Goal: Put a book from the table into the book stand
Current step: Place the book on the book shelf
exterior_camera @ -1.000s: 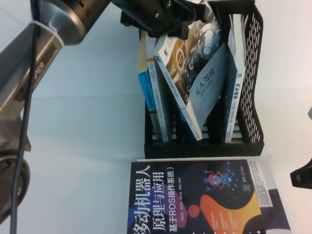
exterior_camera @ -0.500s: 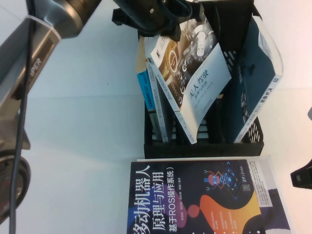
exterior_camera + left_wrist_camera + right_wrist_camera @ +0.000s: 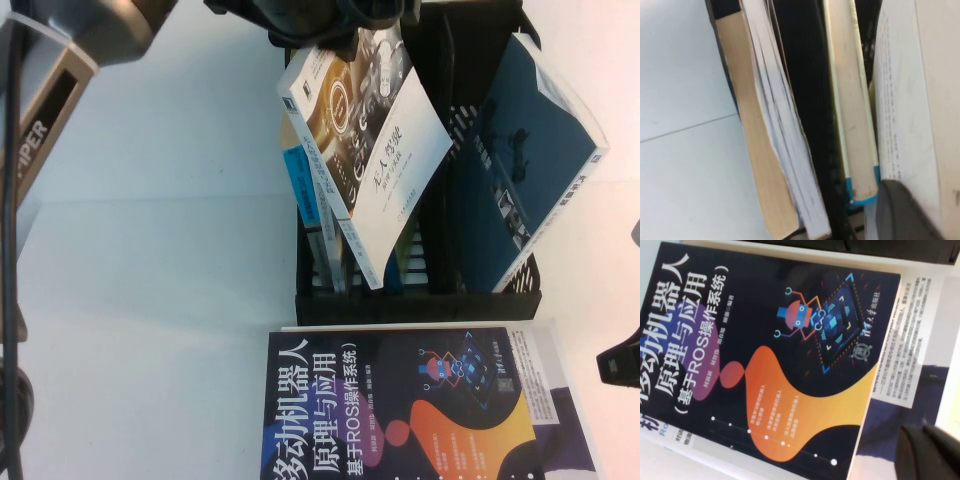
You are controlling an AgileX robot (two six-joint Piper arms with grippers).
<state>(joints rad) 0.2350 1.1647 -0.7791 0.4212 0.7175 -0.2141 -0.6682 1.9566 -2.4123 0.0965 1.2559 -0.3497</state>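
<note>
While left tool (image 3: 325,20) grips one book (image 3: 370,140), right tool (image 3: 620,365) idles.

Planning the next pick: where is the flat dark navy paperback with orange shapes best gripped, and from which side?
Probably its right edge, approached from the right: the dark navy paperback lies flat, cover up, so only edges offer hold, and the right gripper sits beside that edge. The left gripper is above the black mesh book stand.
</note>
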